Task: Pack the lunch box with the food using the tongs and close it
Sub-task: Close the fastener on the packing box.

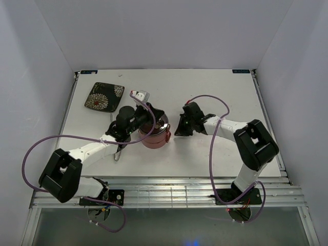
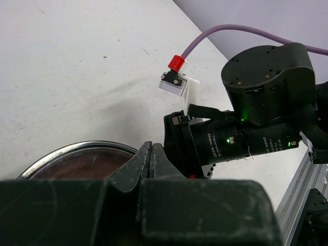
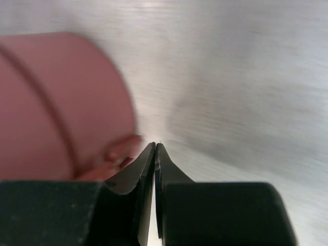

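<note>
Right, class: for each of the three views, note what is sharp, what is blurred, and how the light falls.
Top external: evenly lit, sharp, only soft shadows on the table. Left wrist: crisp; the lunch box rim catches a bright glint. Right wrist: the right tool is sharp, while lunch box and table smear into streaks.

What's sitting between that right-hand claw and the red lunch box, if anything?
Nothing visible. The right gripper, shut, is close beside the lunch box, with only bare table between them. The left gripper, also shut, is above the box's top, not in that gap.
</note>
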`<state>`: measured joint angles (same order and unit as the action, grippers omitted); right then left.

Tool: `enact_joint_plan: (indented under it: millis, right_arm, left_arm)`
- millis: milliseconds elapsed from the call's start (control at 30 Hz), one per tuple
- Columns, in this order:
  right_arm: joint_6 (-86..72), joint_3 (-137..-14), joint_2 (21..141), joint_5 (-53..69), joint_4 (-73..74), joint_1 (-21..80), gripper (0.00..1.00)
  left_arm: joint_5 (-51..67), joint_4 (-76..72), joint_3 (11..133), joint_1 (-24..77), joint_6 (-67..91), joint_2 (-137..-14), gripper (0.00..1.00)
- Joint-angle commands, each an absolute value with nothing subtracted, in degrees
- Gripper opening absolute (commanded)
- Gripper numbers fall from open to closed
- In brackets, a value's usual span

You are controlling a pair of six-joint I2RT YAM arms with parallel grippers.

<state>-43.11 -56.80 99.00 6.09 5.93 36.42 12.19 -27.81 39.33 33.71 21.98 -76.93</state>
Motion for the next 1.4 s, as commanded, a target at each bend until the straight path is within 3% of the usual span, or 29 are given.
enact_joint_plan:
  millis: [0,67,133,167,267,433,533,667,733,900,1133,1367]
  right_arm:
    - [-41.8,-56.8,95.7,0.4,10.5,35.7,0.08]
    - [-41.0,-56.9,95.5,0.3,11.9,35.6,0.08]
    - [-40.3,-56.5,95.1,0.8,12.0,35.7,0.08]
    - [-40.0,-56.3,94.9,0.9,12.5,35.7,0.08]
    - [-38.8,-55.2,94.1,0.9,12.7,35.7,0.08]
    - [-36.7,-53.3,92.0,1.3,12.7,35.7,0.08]
    - [-34.7,-52.4,91.4,3.2,12.2,35.7,0.08]
    - [-28.3,-51.6,90.6,8.9,12.5,35.5,0.08]
    - [-27.0,-50.4,89.5,10.8,12.0,35.4,0.08]
    - [-25.2,-46.3,83.6,17.1,7.0,35.4,0.08]
    - [-22.9,-48.3,78.6,15.9,11.6,34.6,0.08]
    - [-20.7,-47.1,77.0,18.3,11.2,34.2,0.08]
  left_arm:
    - [14.3,-14.0,35.8,34.1,22.6,-81.4,0.0]
    - [13.0,-13.5,37.1,34.1,21.4,-80.6,0.02]
    - [9.2,-11.3,38.6,34.1,20.7,-78.1,0.13]
    - [7.8,-10.0,41.1,34.1,20.4,-77.3,0.27]
    - [2.2,-3.3,47.6,34.1,19.2,-74.8,0.51]
    - [-5.5,4.0,51.9,34.0,15.9,-69.6,0.69]
    - [-4.7,6.2,53.2,33.6,9.6,-67.0,0.69]
    - [23.8,13.2,61.2,25.9,-2.3,-70.0,0.71]
    - [28.6,21.7,69.6,24.4,-11.6,-72.5,0.7]
    - [53.0,37.1,75.8,18.6,-34.7,-78.8,0.71]
    - [61.2,46.3,76.8,18.1,-54.6,-81.2,0.73]
    - [59.6,46.8,73.7,19.1,-64.2,-85.5,0.72]
